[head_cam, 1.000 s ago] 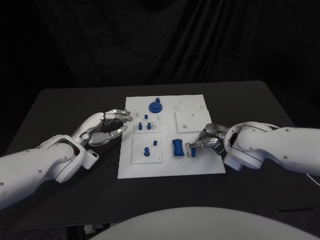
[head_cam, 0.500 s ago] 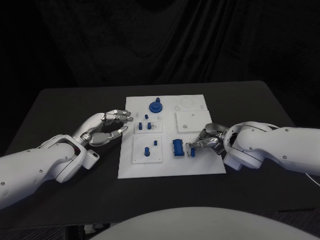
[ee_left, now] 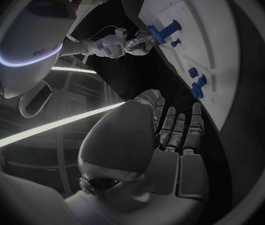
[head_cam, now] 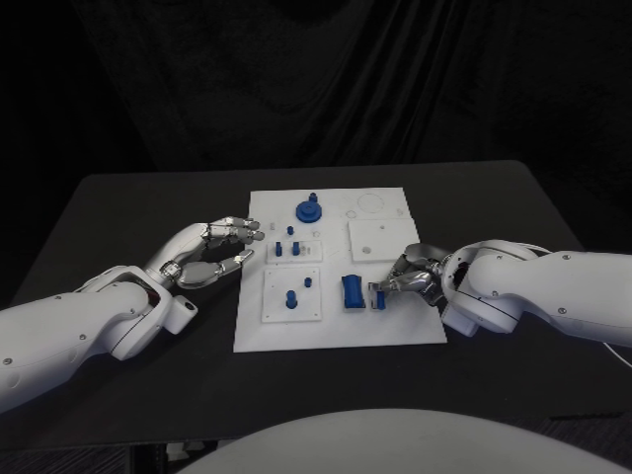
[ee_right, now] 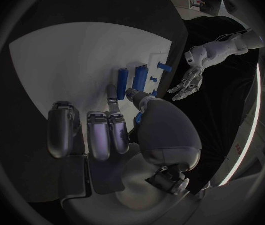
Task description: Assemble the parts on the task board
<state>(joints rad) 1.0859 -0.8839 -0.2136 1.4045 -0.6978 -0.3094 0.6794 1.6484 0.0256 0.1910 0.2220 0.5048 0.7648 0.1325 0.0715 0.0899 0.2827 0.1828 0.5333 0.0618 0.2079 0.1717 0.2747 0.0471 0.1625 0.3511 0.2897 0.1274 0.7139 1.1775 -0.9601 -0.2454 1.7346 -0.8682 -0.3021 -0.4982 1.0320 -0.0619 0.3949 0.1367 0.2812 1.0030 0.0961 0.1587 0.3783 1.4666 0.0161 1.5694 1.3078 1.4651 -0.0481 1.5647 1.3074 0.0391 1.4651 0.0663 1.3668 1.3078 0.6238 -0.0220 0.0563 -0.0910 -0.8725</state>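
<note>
Right hand (head_cam: 407, 279) low over the near right part of the task board (head_cam: 390, 331), fingers curled in at a blue cylinder part (head_cam: 351, 292) that lies on the plate. In the right wrist view a thumb tip and a fingertip close toward a second, thinner blue part (ee_right: 124, 78) beside it; whether anything is truly pinched I cannot tell, contact is hidden by the hand itself. Left hand (head_cam: 209, 254) hovers off the board's left edge over the black table (head_cam: 117, 212), fingers loosely curled, apart, holding nothing; the left wrist view confirms an empty palm. Judged step: the right hand is working a pick of one loose piece near the board's front right, before carrying it to a seat. Next move calls for a firm pinch on one part alone, a clean lift clear of its neighbour, then alignment over a matching socket; the left hand looks placed to steady the board or take a handover. Count on the board, head view: one round knob-like part (head_cam: 306, 209) standing at the far middle, about three small pegs (head_cam: 290, 247) on the upper left inset, two small pieces (head_cam: 297, 288) on the lower left inset, two elongated parts by the right hand. Small pegs are too tiny to count surely. One board, two hands.
</note>
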